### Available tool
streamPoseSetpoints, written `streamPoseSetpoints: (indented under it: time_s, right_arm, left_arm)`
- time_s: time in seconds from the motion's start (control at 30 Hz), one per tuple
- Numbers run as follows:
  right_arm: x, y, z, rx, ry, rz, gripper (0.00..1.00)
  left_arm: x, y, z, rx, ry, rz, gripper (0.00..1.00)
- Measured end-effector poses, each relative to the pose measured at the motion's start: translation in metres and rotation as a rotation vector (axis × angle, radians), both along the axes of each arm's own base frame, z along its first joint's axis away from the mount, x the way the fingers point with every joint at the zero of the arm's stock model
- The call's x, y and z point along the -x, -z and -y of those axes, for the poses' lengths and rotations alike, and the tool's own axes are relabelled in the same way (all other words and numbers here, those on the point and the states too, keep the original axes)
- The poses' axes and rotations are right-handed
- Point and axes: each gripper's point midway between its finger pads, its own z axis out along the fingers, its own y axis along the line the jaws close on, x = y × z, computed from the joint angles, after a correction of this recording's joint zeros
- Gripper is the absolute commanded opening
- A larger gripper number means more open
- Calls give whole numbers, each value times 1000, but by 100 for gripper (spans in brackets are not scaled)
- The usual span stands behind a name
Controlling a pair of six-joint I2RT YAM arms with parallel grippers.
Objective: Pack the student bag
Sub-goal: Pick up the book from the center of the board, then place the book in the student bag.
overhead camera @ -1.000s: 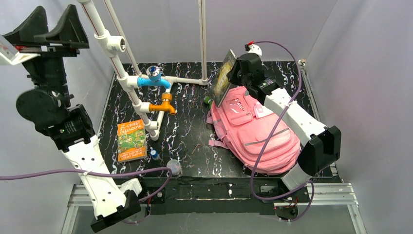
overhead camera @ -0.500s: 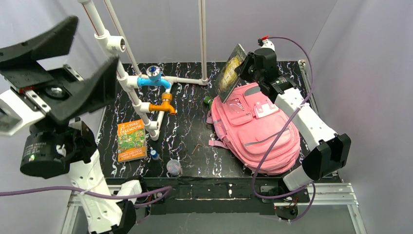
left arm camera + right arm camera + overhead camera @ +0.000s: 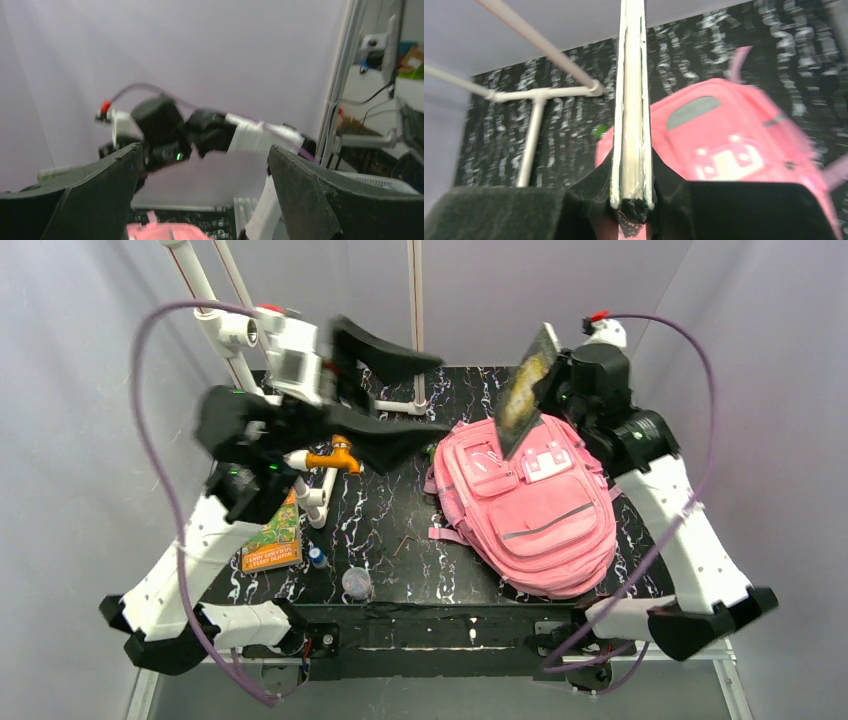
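Pinching a book [image 3: 524, 392] by one edge, my right fingers [image 3: 552, 390] hold it up in the air. The book stands tall and leans a little. From my right wrist I see it thin side on [image 3: 631, 100], with one black pad pressed on each side near its bottom, so my right fingers [image 3: 631, 200] are squeezed onto it.

The bag [image 3: 530, 510] is big and pink. It lies flat on the black worktop [image 3: 380, 510], right below my right fingers, and the book hangs over its far end. From my right wrist the bag [image 3: 724, 150] shows just past the book and a bit to the right. I cannot tell if the book touches it.

My left fingers [image 3: 440, 392] are spread very wide and hold nothing. They are up high and point across at the bag and my right fingers. White pipes [image 3: 415, 300] stand under and beside them, and an orange joint [image 3: 338, 455] sits just by the lower one. From my left wrist the gap between my left fingers [image 3: 204, 150] shows my right arm, with a bit of pink bag [image 3: 165, 232] low down.

A Treehouse book [image 3: 271, 530] lies flat on the worktop, well below and behind my left fingers. A clear cup [image 3: 356, 583] sits near it.
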Motion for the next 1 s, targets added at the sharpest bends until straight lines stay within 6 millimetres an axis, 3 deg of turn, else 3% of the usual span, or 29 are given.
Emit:
streamPoseSetpoints:
  time_s: [0.13, 0.23, 0.33, 0.4, 0.5, 0.63, 0.77, 0.87, 1.0]
  right_arm:
    - [41, -28, 60, 139, 143, 41, 1]
    - [78, -53, 111, 233, 289, 78, 1]
    - [127, -72, 168, 305, 467, 112, 1]
    - [163, -77, 201, 338, 569, 125, 1]
    - [214, -81, 240, 348, 670, 160, 1]
    - [250, -83, 263, 329, 721, 191, 1]
    - [253, -74, 260, 341, 679, 157, 1]
    - [248, -60, 247, 321, 613, 118, 1]
    - [240, -28, 228, 305, 523, 30, 1]
  left_arm:
    - [2, 78, 72, -189, 3, -43, 96]
    - [35, 138, 124, -326, -42, 71, 94]
    - [58, 197, 171, -444, -117, 186, 90]
    - [54, 249, 196, -547, -164, 191, 89]
    - [32, 336, 227, -722, -252, 157, 89]
    - [9, 446, 252, -931, -350, 131, 89]
    - [-14, 519, 252, -1091, -480, 158, 90]
    - [-25, 535, 257, -1128, -552, 189, 90]
    - [-40, 524, 268, -1100, -633, 210, 88]
